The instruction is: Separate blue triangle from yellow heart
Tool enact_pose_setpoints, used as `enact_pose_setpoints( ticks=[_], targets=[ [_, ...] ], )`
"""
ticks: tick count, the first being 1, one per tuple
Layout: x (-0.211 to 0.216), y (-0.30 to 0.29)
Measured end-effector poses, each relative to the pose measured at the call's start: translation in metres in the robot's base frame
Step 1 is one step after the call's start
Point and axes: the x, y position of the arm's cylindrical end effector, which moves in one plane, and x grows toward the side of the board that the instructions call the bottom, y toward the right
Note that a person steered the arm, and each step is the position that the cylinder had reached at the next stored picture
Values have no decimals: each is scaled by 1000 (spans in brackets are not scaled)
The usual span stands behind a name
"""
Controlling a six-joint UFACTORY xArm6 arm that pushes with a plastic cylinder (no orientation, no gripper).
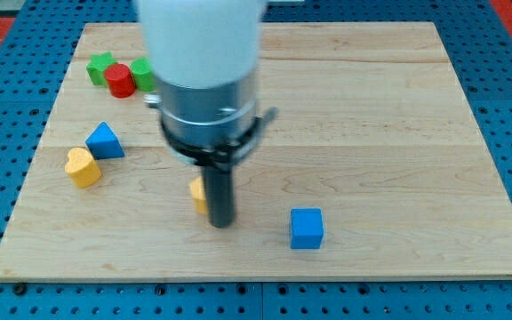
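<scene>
The blue triangle (105, 140) lies at the view's left on the wooden board (372, 116). The yellow heart (83, 167) sits just below and left of it, touching or almost touching. My tip (223, 222) is at the lower middle of the board, well to the right of both blocks. A yellow block (199, 194), mostly hidden behind the rod, sits against the rod's left side.
A blue cube (307, 228) lies right of my tip near the board's bottom edge. A green block (101, 68), a red cylinder (121, 80) and another green block (142, 75) cluster at the top left, partly behind the arm's white body (203, 40).
</scene>
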Motion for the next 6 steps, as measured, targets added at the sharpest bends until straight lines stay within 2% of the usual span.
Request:
enact_pose_setpoints(
  ticks=[1, 2, 3, 4, 5, 6],
  targets=[
    [-55, -65],
    [-91, -81],
    [-39, -72],
    [-83, -137],
    [-129, -142],
    [-47, -102]
  ],
)
